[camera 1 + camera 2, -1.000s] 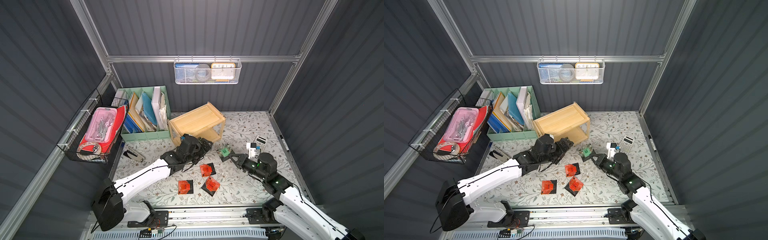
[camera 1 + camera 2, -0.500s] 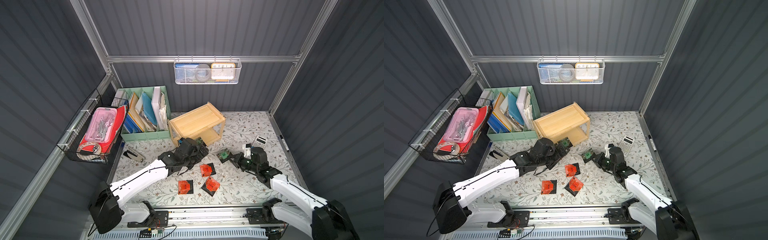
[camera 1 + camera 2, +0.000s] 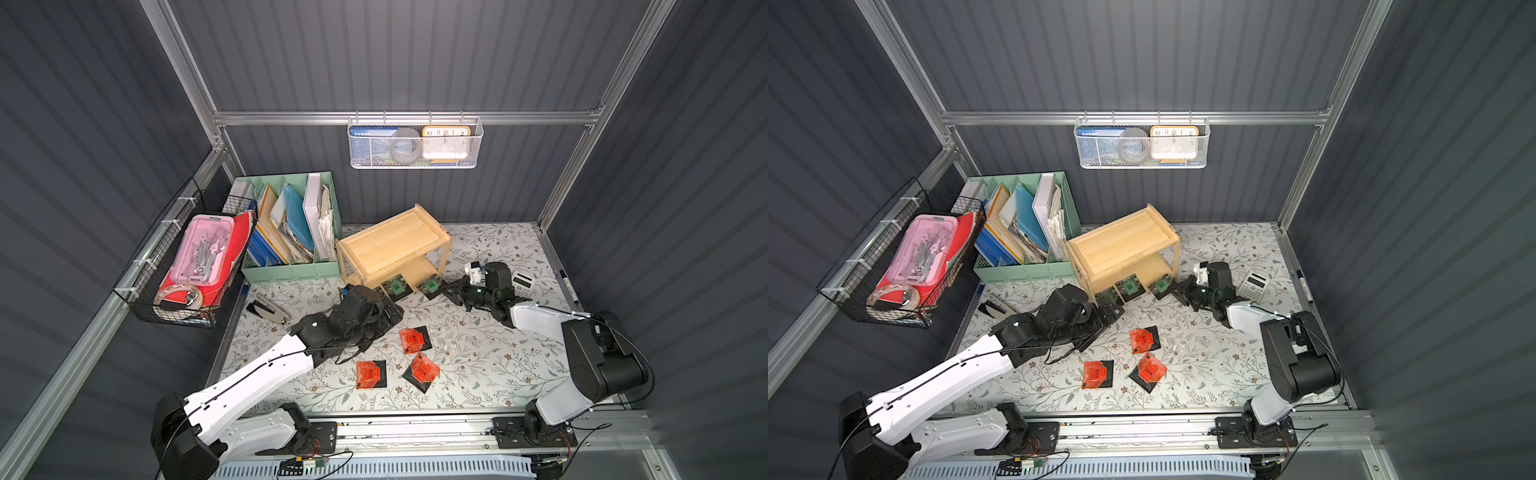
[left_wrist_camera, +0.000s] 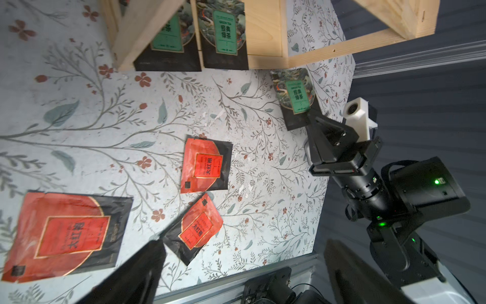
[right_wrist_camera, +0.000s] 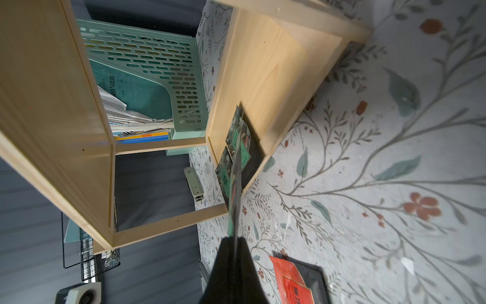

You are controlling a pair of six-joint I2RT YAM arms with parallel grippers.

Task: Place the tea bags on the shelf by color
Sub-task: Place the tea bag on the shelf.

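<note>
Nearest, 3 red bags (image 3: pixel 370 374) lay face up, close together on the floral table (image 3: pixel 490 361), well short of the shelf (image 3: pixel 390 245). Each label read 大红袍, w/ smaller print too fine to read. Just beyond, L fingers (image 4: pixel 136 273) stood wide apart, gripping nothing. Farther on, R fingers (image 4: pixel 319 123) were pinched on the edge of a green bag (image 3: pixel 430 286) just beside the shelf's front corner; whether it touched was unclear. 2 more green bags (image 3: pixel 1129 287) lay on the lower board, overhanging its front edge. Their green labels bore Chinese chars, not surely legible. Behind stood a mint organizer (image 3: pixel 291 270); a book (image 5: pixel 126 86) in it read …德与法治. On the back wall, a basket (image 3: pixel 415 164) held a clock (image 3: pixel 446 141) showing 10, 11, 12, 1, 2.
</note>
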